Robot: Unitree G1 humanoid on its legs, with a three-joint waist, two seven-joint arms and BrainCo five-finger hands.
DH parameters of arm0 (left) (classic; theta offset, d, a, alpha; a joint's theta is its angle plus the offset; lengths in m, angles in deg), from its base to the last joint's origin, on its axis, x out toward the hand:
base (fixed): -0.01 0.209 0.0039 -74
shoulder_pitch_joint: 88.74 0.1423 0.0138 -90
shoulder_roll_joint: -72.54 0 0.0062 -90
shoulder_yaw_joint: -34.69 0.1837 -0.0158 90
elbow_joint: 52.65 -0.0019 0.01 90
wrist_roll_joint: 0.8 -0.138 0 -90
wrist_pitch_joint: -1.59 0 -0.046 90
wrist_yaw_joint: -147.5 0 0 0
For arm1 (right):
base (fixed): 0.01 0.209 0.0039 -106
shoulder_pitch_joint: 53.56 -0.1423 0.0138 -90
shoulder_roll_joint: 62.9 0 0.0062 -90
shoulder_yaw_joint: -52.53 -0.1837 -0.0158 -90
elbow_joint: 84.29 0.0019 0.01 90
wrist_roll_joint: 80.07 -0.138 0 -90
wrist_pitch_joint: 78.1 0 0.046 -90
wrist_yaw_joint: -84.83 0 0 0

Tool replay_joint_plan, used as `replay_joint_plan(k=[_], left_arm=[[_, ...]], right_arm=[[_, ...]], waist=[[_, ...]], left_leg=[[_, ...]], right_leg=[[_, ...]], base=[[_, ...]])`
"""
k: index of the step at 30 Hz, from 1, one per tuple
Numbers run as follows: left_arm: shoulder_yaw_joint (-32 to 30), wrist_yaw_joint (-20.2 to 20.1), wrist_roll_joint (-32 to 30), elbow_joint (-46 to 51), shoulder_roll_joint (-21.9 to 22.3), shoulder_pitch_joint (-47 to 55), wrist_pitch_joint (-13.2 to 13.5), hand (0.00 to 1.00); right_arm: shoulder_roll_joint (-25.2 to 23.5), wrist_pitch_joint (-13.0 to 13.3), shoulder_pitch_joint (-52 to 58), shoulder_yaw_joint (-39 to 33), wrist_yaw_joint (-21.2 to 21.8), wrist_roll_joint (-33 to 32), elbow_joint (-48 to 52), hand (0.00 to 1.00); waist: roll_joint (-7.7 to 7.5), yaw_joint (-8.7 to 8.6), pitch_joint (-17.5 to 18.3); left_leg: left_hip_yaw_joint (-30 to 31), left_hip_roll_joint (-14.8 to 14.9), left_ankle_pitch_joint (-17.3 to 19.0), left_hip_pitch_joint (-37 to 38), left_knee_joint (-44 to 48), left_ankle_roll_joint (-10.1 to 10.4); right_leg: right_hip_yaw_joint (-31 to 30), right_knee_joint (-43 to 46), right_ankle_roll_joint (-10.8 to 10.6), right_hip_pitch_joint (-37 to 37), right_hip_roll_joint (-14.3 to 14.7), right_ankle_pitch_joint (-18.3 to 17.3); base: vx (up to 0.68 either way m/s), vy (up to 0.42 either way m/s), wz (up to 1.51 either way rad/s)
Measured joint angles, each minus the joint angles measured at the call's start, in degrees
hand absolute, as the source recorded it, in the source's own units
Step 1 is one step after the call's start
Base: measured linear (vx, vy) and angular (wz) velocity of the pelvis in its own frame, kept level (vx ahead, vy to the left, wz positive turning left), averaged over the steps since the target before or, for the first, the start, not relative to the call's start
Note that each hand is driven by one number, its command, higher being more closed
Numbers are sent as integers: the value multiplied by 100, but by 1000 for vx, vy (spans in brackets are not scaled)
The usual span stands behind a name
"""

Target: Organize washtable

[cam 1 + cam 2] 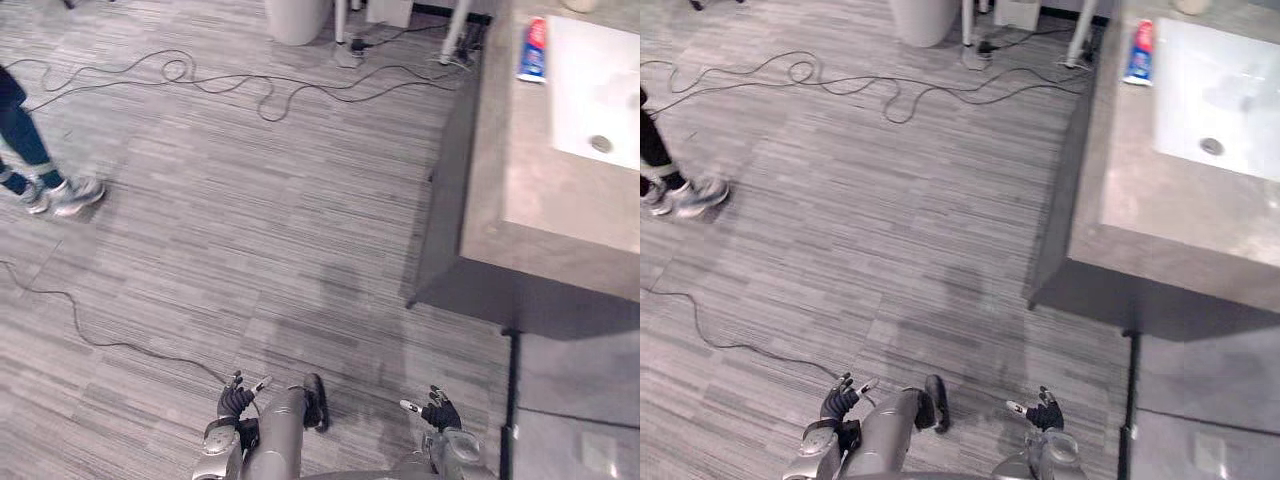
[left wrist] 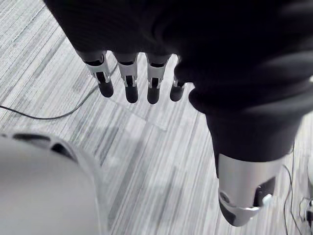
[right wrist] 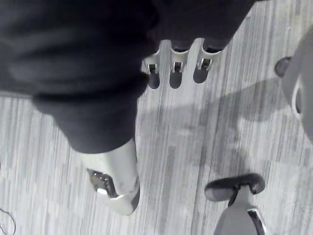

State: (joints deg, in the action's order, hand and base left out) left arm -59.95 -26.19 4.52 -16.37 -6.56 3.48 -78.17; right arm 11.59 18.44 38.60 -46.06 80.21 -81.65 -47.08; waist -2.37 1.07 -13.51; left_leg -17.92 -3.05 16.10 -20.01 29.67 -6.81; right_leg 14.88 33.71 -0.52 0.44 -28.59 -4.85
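Observation:
The washtable is a grey counter at the upper right, with a white sink set into it and a drain in the basin. A red, white and blue toothpaste tube lies on the counter beside the sink's far left corner. My left hand hangs low over the floor, well short of the counter. Its fingers are straight and hold nothing. My right hand hangs low too, near the counter's front corner, with its fingers relaxed and empty.
A person's legs and light shoes stand at the left edge. A thin cable snakes across the grey plank floor at the far side, near a white bin and two white legs. A dark panel sits below the counter.

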Motion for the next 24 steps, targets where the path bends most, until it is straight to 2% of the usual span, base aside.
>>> replay_joint_plan(k=[1, 2, 3, 4, 5, 7, 8, 9, 10, 11, 12, 13, 14, 15, 16, 17, 18, 19, 22, 24], left_arm=[[20, -5, 0, 5, -28, 68, -6, 0], [23, -6, -1, 15, -31, 100, -8, 0], [25, -14, -11, 15, -73, 119, -13, 0], [28, -33, -48, 15, -83, 126, -19, 0], [39, -48, -51, 15, -84, 123, -33, 0], [134, -118, -88, 12, -40, 112, -48, 0], [171, -126, -99, 8, -19, 100, -50, 0], [217, -141, -122, -5, 39, 60, -51, 0], [257, -145, -136, -17, 48, 56, -51, 0], [313, -165, -156, -22, 27, -10, -44, 0], [339, -217, -160, -24, -9, -47, -41, 0], [324, -254, -167, -18, 0, -34, -42, 0], [206, -261, -170, 15, 63, 21, -49, 0], [106, -257, -172, 13, 216, 30, -85, 0], [-78, -261, -192, 42, 370, 159, -94, 0], [-179, -260, -200, 78, 384, 219, -97, 0], [-357, -245, -199, 170, 420, 336, -101, 0], [-465, -241, -193, 245, 426, 435, -112, 0], [-508, -230, -133, 528, 439, 567, -91, 0], [-519, -229, -123, 586, 477, 562, -89, 0]], right_arm=[[-18, -34, -7, 113, 32, 8, 66, 0], [-15, -37, 15, 168, 49, 6, 160, 0], [-35, -4, 91, 204, 90, 4, 326, 0], [-36, 25, 173, 244, 105, -9, 485, 0], [-33, 65, 203, 250, 110, -14, 522, 0], [12, 158, 212, 241, 108, -73, 719, 0], [47, 189, 212, 236, 105, -97, 715, 0], [124, 194, 268, 229, 131, -194, 693, 0], [124, 211, 309, 173, 128, -253, 701, 0], [114, 234, 337, 138, 119, -297, 695, 0], [96, 216, 390, 135, 122, -303, 676, 0], [83, 206, 512, 135, 131, -302, 700, 0], [49, 193, 628, 102, 142, -335, 718, 0], [67, 187, 637, 17, 157, -378, 794, 0], [128, 175, 676, 82, 162, -375, 987, 0], [96, 174, 677, 117, 170, -390, 1018, 0], [101, 180, 676, 192, 201, -451, 1068, 0], [94, 190, 687, 282, 208, -487, 1112, 0], [-20, 195, 661, 296, 214, -550, 1144, 0], [-89, 188, 673, 288, 215, -582, 1147, 0]], waist=[[0, -24, 0], [6, -32, -3], [13, -49, -1], [18, -53, -2], [7, -66, 4], [53, -219, -25], [77, -261, -47], [129, -356, -76], [162, -392, -85], [112, -464, -47], [23, -517, 11], [-86, -514, 94], [-221, -521, 185], [-36, -527, 175], [221, -470, 170], [281, -503, 160], [284, -434, 152], [255, -348, 151], [254, -274, 162], [259, -241, 161]], left_leg=[[23, -104, 16, 274, -220, -30], [54, -137, 21, 436, -357, -44], [129, -208, 44, 754, -625, -76], [161, -296, 67, 1058, -900, -103], [178, -343, 72, 1213, -1045, -105], [286, -517, 113, 1865, -1544, -152], [306, -534, 107, 2066, -1643, -161], [468, -600, 115, 2464, -1817, -146], [573, -634, 128, 2624, -1910, -122], [790, -724, 153, 2855, -2036, -76], [1039, -862, 224, 3107, -2086, 54], [1103, -987, 273, 3226, -1981, 139], [1154, -1120, 360, 3260, -1619, 283], [1107, -995, 427, 3147, -1015, 451], [833, -554, 183, 2533, 737, 970], [681, -299, 165, 2304, 1443, 1007], [415, 194, 163, 2028, 2455, 1010], [272, 545, 168, 1910, 2902, 1002], [244, 1334, 181, 1326, 2999, 976], [313, 1546, 188, 1002, 2634, 967]], right_leg=[[-534, 902, 211, -485, 213, -196], [-804, 1208, 57, -660, 439, -339], [-1094, 1672, -181, -977, 918, -702], [-1139, 2036, -197, -1389, 1306, -1085], [-1094, 2150, -196, -1618, 1489, -1241], [-514, 2055, -212, -2413, 2114, -1549], [-323, 1841, -197, -2520, 2245, -1549], [20, 1231, -118, -2642, 2493, -1503], [166, 890, 3, -2702, 2593, -1423], [398, 334, 279, -2787, 2767, -1191], [620, -96, 724, -2846, 2875, -919], [806, -248, 1080, -2787, 2891, -734], [780, -435, 1704, -2631, 2887, -254], [753, -340, 1619, -2493, 2934, -349], [643, -579, 1442, -2089, 3097, -511], [613, -675, 1432, -1893, 3174, -574], [426, -775, 1378, -1491, 3270, -712], [250, -833, 1290, -1209, 3294, -767], [-456, -1167, 1089, -559, 3258, -895], [-912, -1375, 999, -287, 3210, -927]], base=[[318, 310, -2], [331, 290, 3], [322, 258, 4], [321, 239, 4], [316, 198, 9], [346, 162, 18], [410, 148, 40], [373, 121, 50], [503, 162, 76], [699, 199, 96], [747, 189, 105], [695, 138, 99], [620, 103, 65], [891, 149, 36], [867, 149, 10], [832, 110, -26], [537, 48, -53], [644, 55, -82], [515, 105, -93], [508, 253, -118]])
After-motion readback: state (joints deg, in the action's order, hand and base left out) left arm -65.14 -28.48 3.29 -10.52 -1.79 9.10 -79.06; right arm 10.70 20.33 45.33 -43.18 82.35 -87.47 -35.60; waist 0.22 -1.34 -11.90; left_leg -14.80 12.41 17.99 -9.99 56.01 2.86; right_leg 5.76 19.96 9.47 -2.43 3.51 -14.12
